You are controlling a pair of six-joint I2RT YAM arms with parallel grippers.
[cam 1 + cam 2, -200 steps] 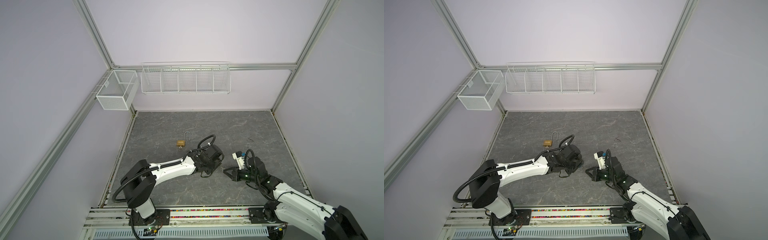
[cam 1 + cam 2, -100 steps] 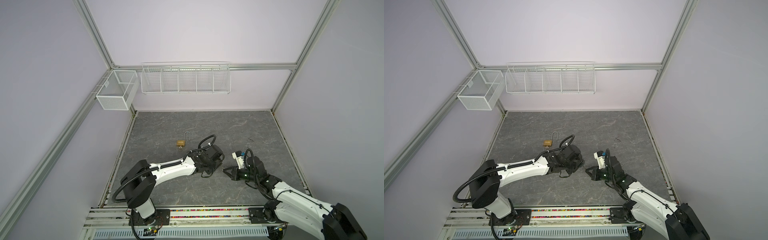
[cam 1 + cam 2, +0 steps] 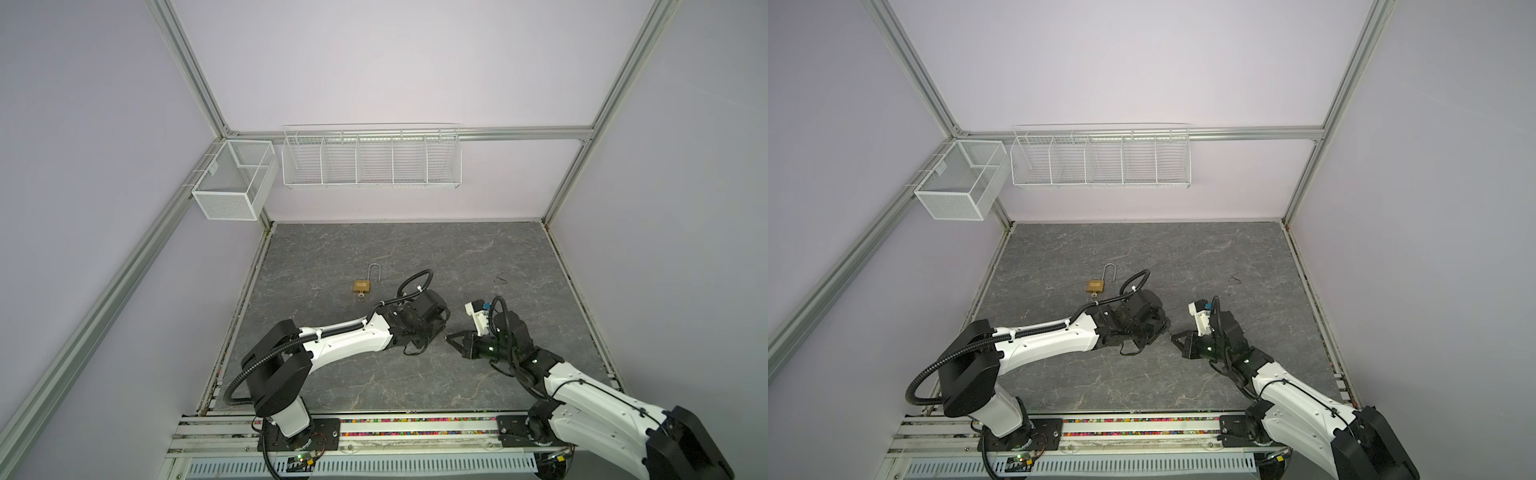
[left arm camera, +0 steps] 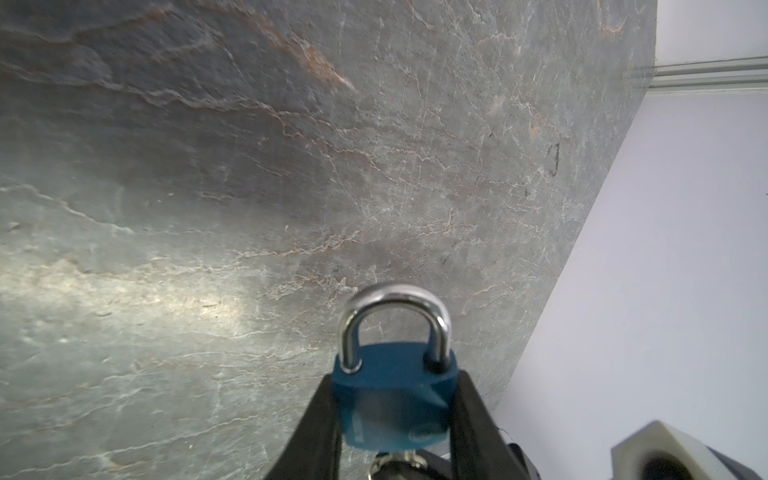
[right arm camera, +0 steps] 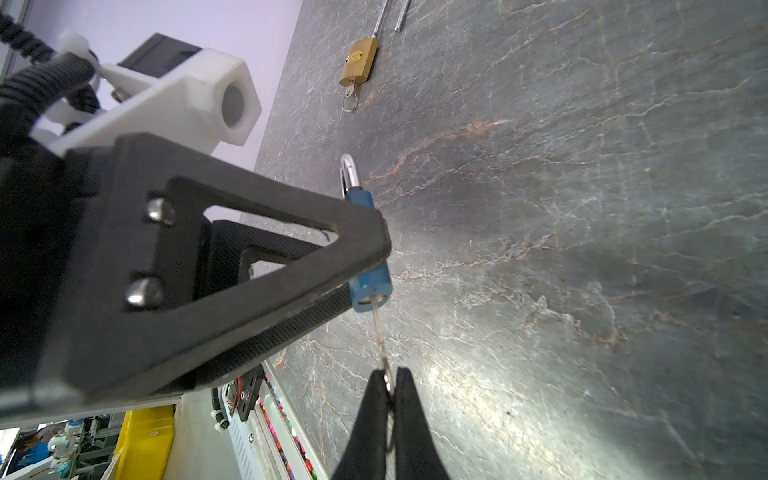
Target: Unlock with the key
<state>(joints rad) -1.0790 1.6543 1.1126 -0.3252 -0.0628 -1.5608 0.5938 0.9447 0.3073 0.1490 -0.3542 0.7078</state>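
The blue padlock (image 5: 370, 266) is clamped across its body by the left gripper (image 4: 392, 388), with the shackle seated in both holes. Its key (image 5: 379, 332) runs out of the keyway, in line with the lock's long axis, into the right gripper (image 5: 390, 388), which is pressed together on the key's head. In both top views the two grippers meet tip to tip, just below the frame's centre. The turn, I judge, falls to the right arm.

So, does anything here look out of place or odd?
Nothing looks damaged or spilled. One thing stands out: a brass padlock lies flat on the table, its shackle open and a key in its keyhole. The left claw holds the blue padlock straight.
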